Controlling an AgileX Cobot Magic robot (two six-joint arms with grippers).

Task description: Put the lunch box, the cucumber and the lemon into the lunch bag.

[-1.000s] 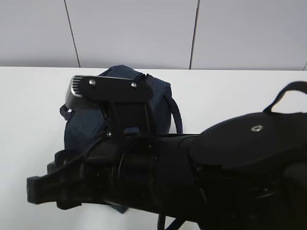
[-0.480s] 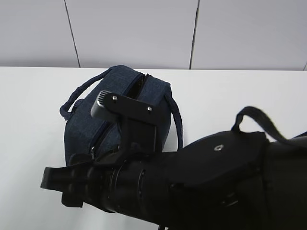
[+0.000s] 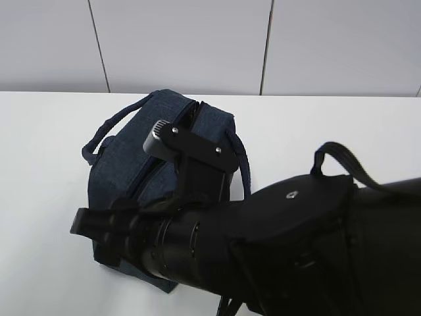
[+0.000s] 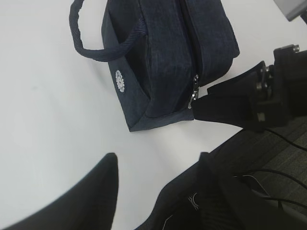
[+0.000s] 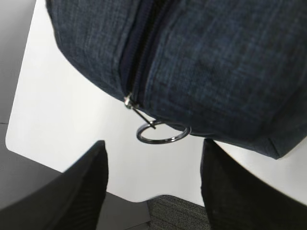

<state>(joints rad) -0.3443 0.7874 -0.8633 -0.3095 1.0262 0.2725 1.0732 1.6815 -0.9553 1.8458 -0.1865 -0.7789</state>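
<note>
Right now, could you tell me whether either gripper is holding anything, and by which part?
Nothing is held. The right gripper stands open just short of the lunch bag's ring pull, and the left gripper is open over the table.

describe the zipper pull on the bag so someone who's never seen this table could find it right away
Start at the dark blue fabric lunch bag on the white table. Follow its closed zipper to the bag's end by the table edge. There hangs the ring pull, a thin silver loop, the only shiny metal against cloth.

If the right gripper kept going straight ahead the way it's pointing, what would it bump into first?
Probably the ring pull hanging between the open right gripper's fingers, then the lunch bag just behind it; depth is hard to judge.
</note>
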